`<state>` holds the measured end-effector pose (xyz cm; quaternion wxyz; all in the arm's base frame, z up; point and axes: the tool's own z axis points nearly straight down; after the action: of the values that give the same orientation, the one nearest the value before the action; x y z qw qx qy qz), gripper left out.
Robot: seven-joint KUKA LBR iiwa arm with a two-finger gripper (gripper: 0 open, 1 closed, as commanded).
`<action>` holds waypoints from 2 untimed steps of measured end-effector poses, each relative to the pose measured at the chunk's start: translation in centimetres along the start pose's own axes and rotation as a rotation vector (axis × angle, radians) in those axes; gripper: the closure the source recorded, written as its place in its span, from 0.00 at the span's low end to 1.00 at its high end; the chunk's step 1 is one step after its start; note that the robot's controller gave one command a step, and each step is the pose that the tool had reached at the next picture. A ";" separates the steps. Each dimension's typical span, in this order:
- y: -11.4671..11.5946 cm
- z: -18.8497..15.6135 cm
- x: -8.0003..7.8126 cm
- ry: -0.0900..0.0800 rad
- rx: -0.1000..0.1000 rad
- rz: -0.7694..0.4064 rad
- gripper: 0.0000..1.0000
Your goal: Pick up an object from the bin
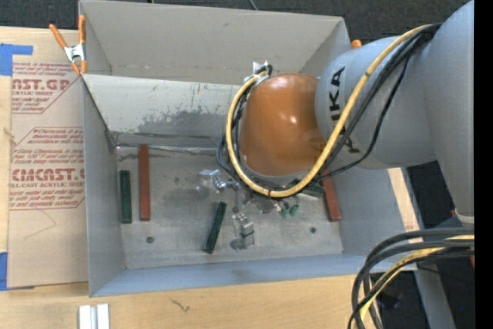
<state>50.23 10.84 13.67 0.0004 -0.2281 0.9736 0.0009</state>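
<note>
My gripper reaches down from under the orange cover to the bin floor, near the front middle. A dark green stick lies tilted just left of it, close beside the gripper's tip; whether they touch is unclear. A small silvery metal piece lies on the floor a little behind and to the left of the gripper. A small green bit peeks out to the gripper's right, under the cover.
At the left of the bin floor a green bar and a red-brown bar lie side by side, pointing front to back. Another red-brown bar lies by the right wall, partly hidden by the arm.
</note>
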 end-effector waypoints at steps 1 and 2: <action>-0.2 0.8 -0.1 0.000 0.001 -0.248 0.00; -0.1 5.1 -0.3 -0.001 0.000 -0.356 0.00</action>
<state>50.59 10.90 8.56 0.0010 -0.3968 0.9179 0.0008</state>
